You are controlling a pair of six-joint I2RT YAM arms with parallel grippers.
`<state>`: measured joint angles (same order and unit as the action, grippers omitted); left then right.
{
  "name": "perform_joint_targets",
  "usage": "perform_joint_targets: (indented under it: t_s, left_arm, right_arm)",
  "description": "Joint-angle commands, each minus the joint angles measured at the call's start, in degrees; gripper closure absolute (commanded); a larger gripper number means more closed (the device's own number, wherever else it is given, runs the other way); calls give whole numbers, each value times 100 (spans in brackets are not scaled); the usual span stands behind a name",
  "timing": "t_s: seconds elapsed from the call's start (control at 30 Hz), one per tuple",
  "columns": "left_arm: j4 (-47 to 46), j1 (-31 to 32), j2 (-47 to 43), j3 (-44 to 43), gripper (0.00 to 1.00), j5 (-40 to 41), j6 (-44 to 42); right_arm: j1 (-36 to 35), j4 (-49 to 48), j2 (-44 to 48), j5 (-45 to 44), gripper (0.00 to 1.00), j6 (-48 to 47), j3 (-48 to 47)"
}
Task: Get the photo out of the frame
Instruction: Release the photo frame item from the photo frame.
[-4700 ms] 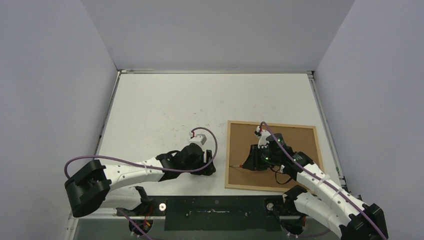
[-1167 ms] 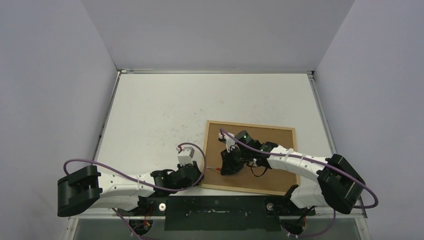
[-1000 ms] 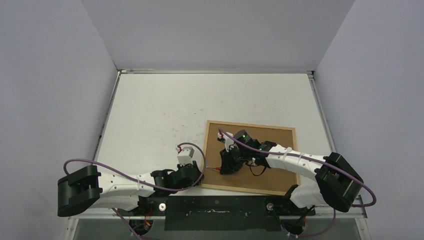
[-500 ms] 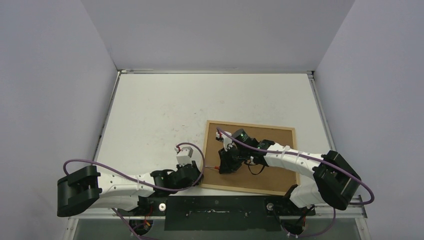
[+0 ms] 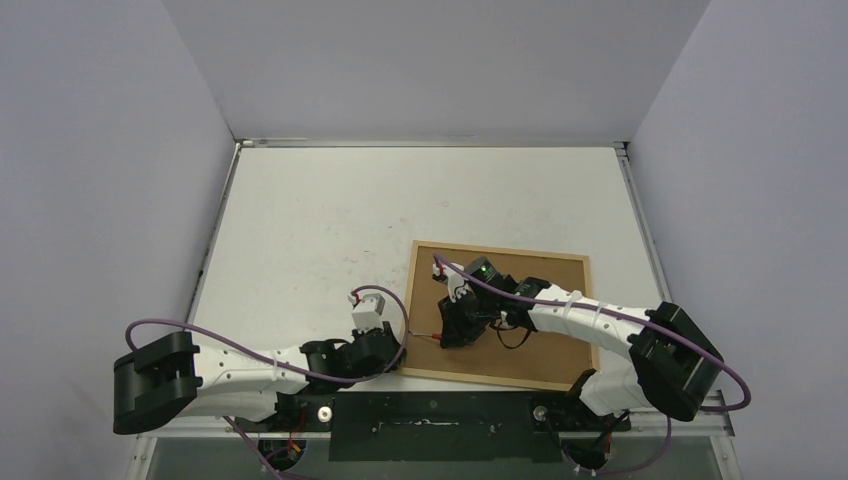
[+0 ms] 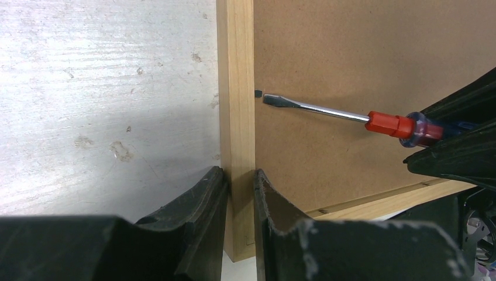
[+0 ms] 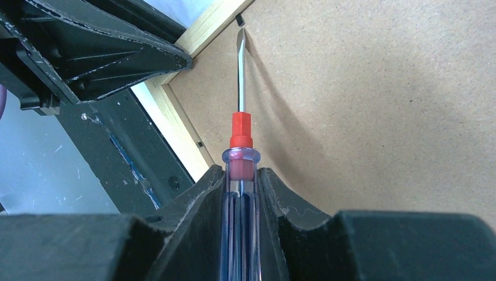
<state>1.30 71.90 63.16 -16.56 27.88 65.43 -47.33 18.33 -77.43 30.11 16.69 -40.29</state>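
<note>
The frame (image 5: 500,249) lies face down at the table's near right, its light wooden rail (image 6: 235,70) around a brown backing panel (image 5: 545,272). The photo is hidden beneath that panel. My left gripper (image 5: 398,358) is shut on the frame's left rail near its near corner, one finger on each side (image 6: 238,172). My right gripper (image 5: 447,335) is shut on a screwdriver (image 7: 240,132) with a clear blue handle and red collar. The flat tip of the screwdriver (image 6: 386,123) lies over the panel, just short of a small black tab (image 6: 258,92) at the left rail.
White table (image 5: 330,220) stretches left of and beyond the frame, bounded by grey walls. A dark mounting plate (image 5: 430,425) runs along the near edge below the frame. Purple cables loop above both wrists. The right forearm (image 5: 590,320) crosses over the backing panel.
Since the oldest frame the frame has shifted left and my left gripper has come to its near left corner. Over the last second the right wrist and screwdriver barely moved.
</note>
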Motion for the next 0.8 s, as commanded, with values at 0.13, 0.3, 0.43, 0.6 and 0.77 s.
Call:
perform_joint_targets:
  t_s: [0.13,0.3,0.43,0.6,0.77]
  left_arm:
    - [1207,-18,142,236,100,-98,-48]
    - [1215,-18,178,216,100,-118,-74]
    - [1232,-18,162,221,100,-130,-66]
    - [1194,-18,145,247,100,-134,-59]
    - [1078,-18,224,267,100,-173,-124]
  right_arm:
    - [75,-41,51,4,100,0,-193]
    - [119,-359,-363,350,100,27,-164]
    - [123,-505,-497,553,100,13,-158]
    - [157,-639,-579,733,100,31,-159]
    - [202,-930,-606,1101,100,176,-198]
